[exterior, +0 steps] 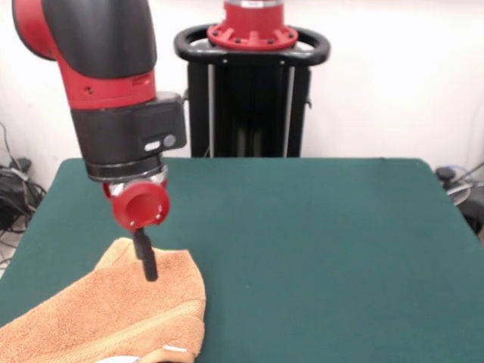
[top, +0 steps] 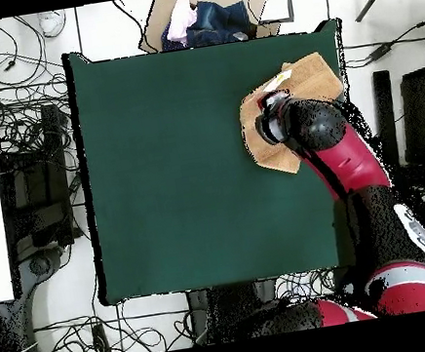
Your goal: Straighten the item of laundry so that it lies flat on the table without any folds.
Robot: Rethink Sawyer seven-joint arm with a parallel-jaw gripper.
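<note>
The orange-tan towel (exterior: 113,310) lies bunched and folded at the table's near left corner in the front view, with a fold ridge along its right side and a small white tag (exterior: 174,349) at the bottom edge. My gripper (exterior: 150,272) hangs below the red wrist flange and is still in the air above the towel. In the overhead view the towel (top: 312,74) sits at the upper right of the dark green table (top: 176,170), and the arm (top: 298,127) covers its middle and hides the gripper.
The towel lies close to the table's right edge (top: 346,95) and far corner in the overhead view. The green top (exterior: 318,242) spreads wide beside the towel. The black pedestal (exterior: 252,83) stands behind the table. A cardboard box of clothes (top: 203,18) sits beyond the top edge.
</note>
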